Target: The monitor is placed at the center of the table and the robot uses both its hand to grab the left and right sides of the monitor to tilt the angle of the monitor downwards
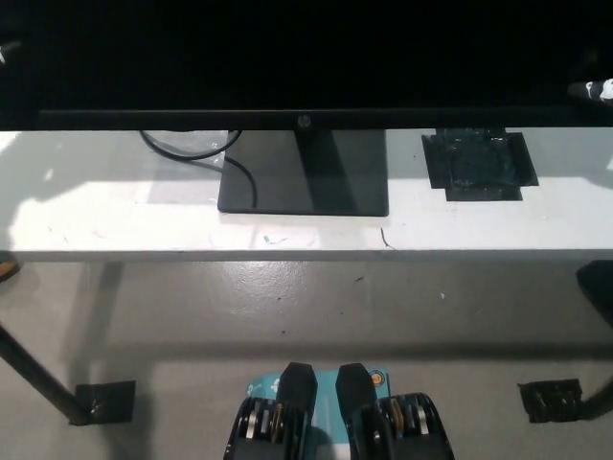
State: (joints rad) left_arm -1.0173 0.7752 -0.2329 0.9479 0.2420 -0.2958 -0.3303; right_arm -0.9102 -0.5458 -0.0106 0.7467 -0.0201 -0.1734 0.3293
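Head view: glossy black monitor (pixel 306 57), flat rectangular base (pixel 304 184).

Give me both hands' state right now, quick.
Left hand: only a sliver shows at the picture's upper left edge; grip cannot be told.
Right hand: only a bit shows at the monitor's right edge; grip cannot be told.

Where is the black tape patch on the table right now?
In the head view, the black tape patch lies on the white table, right of the monitor base, just below the monitor's bottom edge.
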